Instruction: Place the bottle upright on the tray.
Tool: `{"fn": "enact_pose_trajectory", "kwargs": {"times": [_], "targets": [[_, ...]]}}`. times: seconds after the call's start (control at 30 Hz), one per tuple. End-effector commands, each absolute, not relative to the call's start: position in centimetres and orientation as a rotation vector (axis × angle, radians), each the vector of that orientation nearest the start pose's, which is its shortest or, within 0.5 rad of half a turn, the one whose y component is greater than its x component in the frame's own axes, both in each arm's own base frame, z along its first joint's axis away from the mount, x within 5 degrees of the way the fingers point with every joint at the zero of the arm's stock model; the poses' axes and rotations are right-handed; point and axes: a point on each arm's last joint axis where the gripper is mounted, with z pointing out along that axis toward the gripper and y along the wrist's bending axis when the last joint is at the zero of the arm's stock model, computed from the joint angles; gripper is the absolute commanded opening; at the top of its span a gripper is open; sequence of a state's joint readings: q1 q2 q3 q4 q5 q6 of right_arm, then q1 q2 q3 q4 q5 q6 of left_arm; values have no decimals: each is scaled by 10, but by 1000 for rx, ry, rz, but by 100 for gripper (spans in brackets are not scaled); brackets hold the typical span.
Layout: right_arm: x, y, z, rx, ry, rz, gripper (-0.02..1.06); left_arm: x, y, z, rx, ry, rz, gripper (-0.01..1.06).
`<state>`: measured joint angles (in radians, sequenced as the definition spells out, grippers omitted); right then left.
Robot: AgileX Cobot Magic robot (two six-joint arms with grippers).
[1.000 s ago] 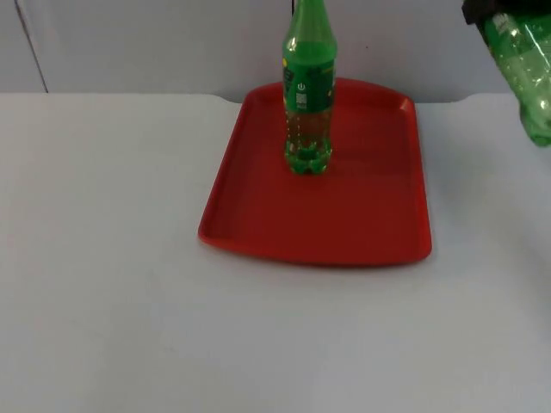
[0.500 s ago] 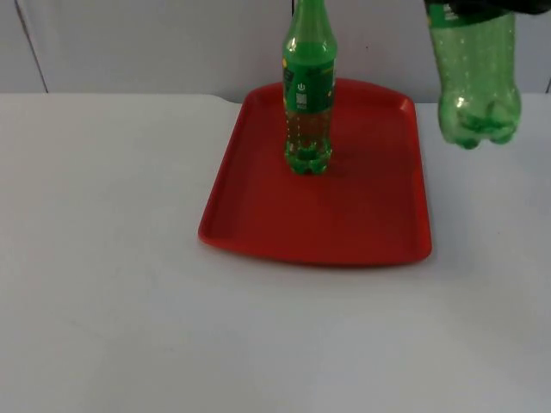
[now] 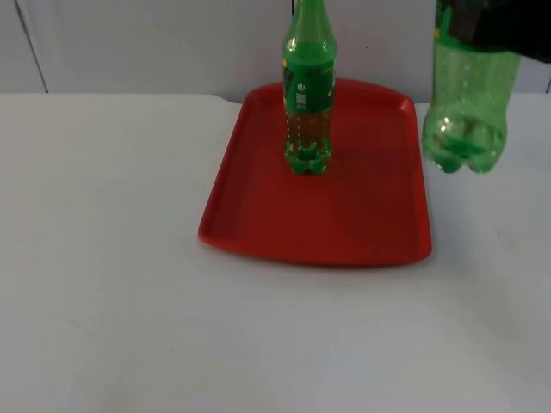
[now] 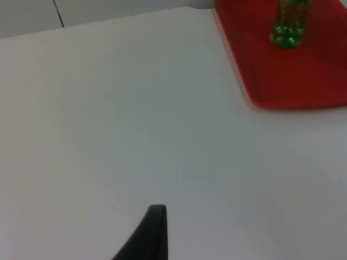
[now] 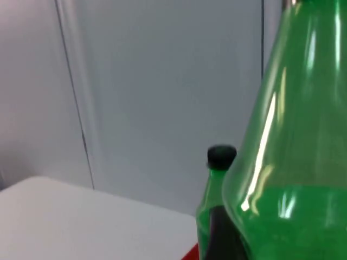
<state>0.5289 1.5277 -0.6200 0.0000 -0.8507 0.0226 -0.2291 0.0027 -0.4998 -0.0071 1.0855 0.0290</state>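
A red tray (image 3: 362, 215) lies at the far edge of the white table. One green bottle (image 3: 307, 95) with a black cap stands upright on the tray's far part. My right gripper (image 3: 486, 26) is shut on the upper part of a second green bottle (image 3: 467, 107), which hangs upright in the air over the tray's right edge. The right wrist view has this held bottle (image 5: 293, 162) close up, with the standing bottle (image 5: 218, 206) behind it. The left wrist view takes in the tray (image 4: 303, 81), the standing bottle (image 4: 287, 24) and one black fingertip (image 4: 152, 233) of my waiting left gripper.
White table (image 3: 103, 258) stretches wide to the left and in front of the tray. The grey partition wall (image 3: 155, 43) closes the far side. The tray's near half is bare red surface.
The held bottle swung from a tilt at the far right to upright, then moved left toward the tray's right edge. The standing bottle stayed put.
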Motion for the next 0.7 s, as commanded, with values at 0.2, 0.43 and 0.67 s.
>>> {"fn": "enact_pose_trajectory", "kwargs": {"times": [0.2, 0.43, 0.67], "targets": [[258, 162, 247, -598, 1378, 356, 0, -5, 1, 275, 271, 2048, -134, 105], [268, 178, 213, -629, 1231, 420, 0, -5, 1, 275, 271, 2048, -134, 105], [301, 205, 162, -662, 1345, 543, 0, -5, 1, 275, 271, 2048, -134, 105]]}}
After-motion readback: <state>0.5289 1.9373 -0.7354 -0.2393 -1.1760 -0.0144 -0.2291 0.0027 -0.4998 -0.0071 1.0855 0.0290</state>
